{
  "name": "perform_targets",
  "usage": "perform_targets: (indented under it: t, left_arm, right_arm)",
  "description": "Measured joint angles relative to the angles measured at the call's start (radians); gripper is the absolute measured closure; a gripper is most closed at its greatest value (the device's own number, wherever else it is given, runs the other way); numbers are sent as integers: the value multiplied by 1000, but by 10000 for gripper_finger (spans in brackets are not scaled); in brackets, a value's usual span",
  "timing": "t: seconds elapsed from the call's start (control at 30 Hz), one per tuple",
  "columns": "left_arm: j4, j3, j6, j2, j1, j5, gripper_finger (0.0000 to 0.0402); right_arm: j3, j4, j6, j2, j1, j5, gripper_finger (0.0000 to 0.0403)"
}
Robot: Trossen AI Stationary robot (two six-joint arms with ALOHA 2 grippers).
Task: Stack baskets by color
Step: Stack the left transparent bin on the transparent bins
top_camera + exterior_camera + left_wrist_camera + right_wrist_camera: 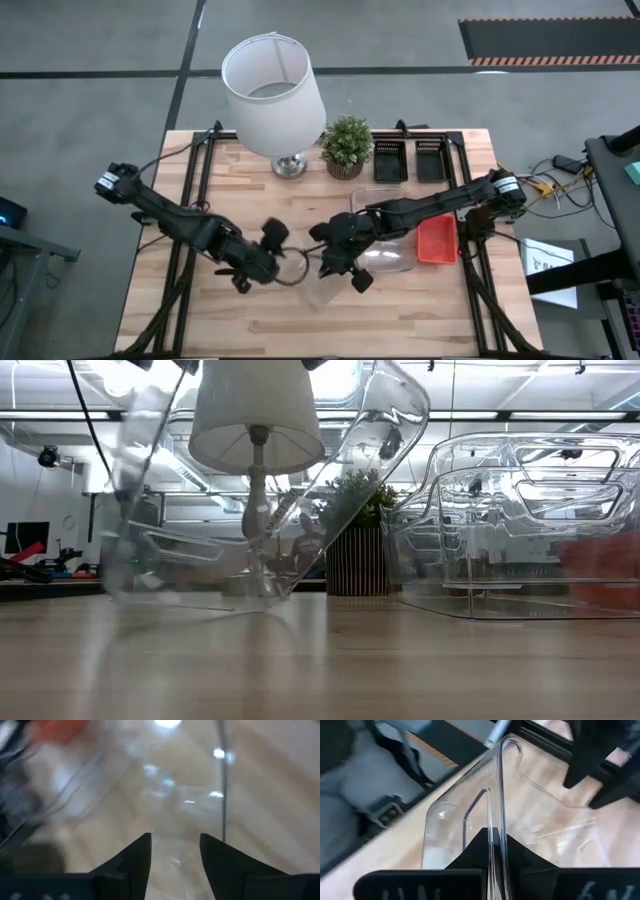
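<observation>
Pinching the wall of a clear basket (470, 820), my right claw (492, 851) is fully closed on the thin plastic, which is running up between its two fingers in the right wrist view. From above, that basket (318, 283) is held up tilted above the middle front of the surface (200, 320), between the two arms, and the low view is showing it (250, 490) hanging at a tilt, off the surface.

My left claw (175, 852) is just beside the same basket on the opposite side, with its fingers parted part-way and nothing visibly between them; whether a pad is brushing the plastic I cannot tell. So I am judging this a handover, with the weight going over to the right claw alone.

The second clear basket (385, 255) is lying just right of centre, close to the held one, with the red basket (437, 240) touching or nearly touching its right side. Two black baskets (410, 160) are sitting side by side at the back, near the plant (347, 145) and lamp (272, 90).

To do this well, I am planning to draw the left claw clear first so it is not snagging the rim. The grip is on one thin wall, so the basket will likely swing; I am meaning to move slowly, level it, line its corners over the other clear basket, and lower until it nests before releasing.
</observation>
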Motion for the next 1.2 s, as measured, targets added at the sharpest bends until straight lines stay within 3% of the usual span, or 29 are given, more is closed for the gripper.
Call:
perform_targets:
  t: [0.23, 0.47, 0.67, 1.03, 1.2]
  left_arm:
    - [-16, -62, -111, -128, 0, -262, 249]
    - [132, -160, -144, -258, -4, -631, 249]
    - [255, -197, -132, -355, -4, -870, 249]
    - [509, -259, -125, -391, -3, -900, 249]
    - [523, -278, -129, -357, -3, -859, 249]
  right_arm:
    - [0, -15, -49, -25, 22, 174, 394]
    - [0, -38, -81, -88, 75, 395, 394]
    - [0, -95, -79, -141, 160, 739, 394]
    - [0, -303, 130, -186, 323, 1329, 394]
    - [0, -450, 310, -187, 377, 1392, 394]
